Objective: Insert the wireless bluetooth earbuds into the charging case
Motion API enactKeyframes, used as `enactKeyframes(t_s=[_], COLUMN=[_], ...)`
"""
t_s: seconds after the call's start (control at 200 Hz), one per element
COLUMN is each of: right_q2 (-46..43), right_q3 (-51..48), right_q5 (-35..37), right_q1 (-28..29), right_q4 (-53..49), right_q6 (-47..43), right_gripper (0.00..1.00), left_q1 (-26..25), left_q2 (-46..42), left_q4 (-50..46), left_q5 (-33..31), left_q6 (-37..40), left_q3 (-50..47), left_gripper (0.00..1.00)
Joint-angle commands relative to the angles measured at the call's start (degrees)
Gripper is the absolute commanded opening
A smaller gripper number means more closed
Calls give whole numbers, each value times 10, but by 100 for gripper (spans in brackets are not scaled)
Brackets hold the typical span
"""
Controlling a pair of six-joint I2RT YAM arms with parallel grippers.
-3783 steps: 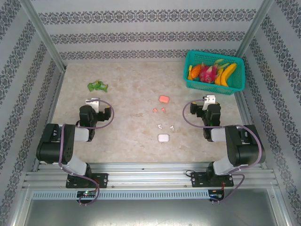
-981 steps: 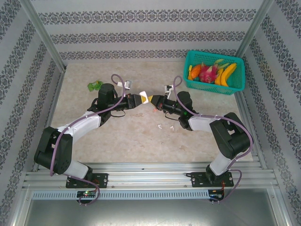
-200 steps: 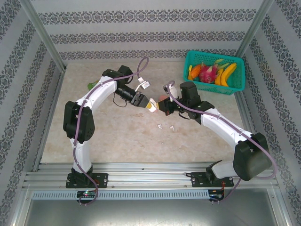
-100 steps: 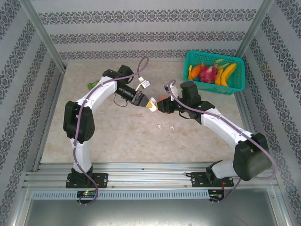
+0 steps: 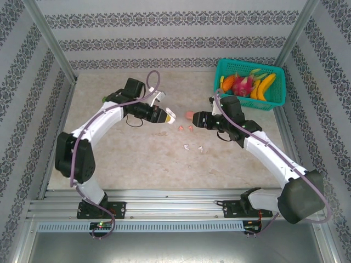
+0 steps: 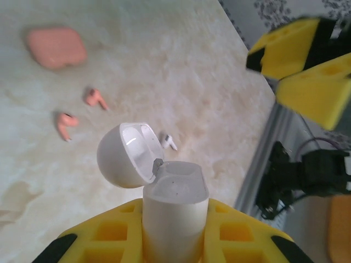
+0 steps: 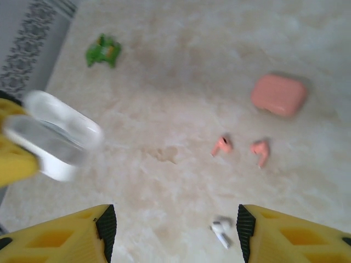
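Observation:
My left gripper [image 5: 163,116] is shut on the white charging case [image 6: 175,200], whose domed lid [image 6: 129,154] is flipped open. In the left wrist view both sockets look empty. Two pink earbuds [image 5: 180,127] [image 5: 190,127] lie on the table between the arms, and two white earbuds [image 5: 187,147] [image 5: 201,148] lie nearer the bases. The closed pink case [image 5: 190,115] sits just left of my right gripper [image 5: 198,118]. That right gripper [image 7: 173,235] is open with nothing between its fingers, hanging above a white earbud [image 7: 221,230] and the pink earbuds [image 7: 221,145] [image 7: 260,150].
A teal basket [image 5: 277,98] of fruit stands at the back right. A small green object [image 5: 109,98] lies at the back left behind the left arm. Metal frame posts and rails edge the beige table [image 5: 137,159].
The right gripper has opened and pulled back to the right, away from the white case. The left arm has shifted left, keeping the case, whose lid now stands open.

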Motion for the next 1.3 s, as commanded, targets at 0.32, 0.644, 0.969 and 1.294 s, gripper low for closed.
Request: enactKeyframes(t_s=[0.32,0.644,0.969,1.294], right_q2=[38,79,149,206], right_q3=[-19,2,54,79], right_q5=[169,213,251,252], right_q1=[61,118,162,177], right_q4=[-97,-126,-172,-180], right_q6=[101,130,139,156], right_gripper=[62,62,62,62], left_q1=[-20,-26,-27,-27], left_q2=[-181,-254,-224,-235], left_q4=[323,694,921,922], left_q5=[-269,-335,-290,-182], left_q6=[-2,-65,-43,-23], left_q3=[-244,-469,-522,-486], left_gripper=[0,0,0,0])
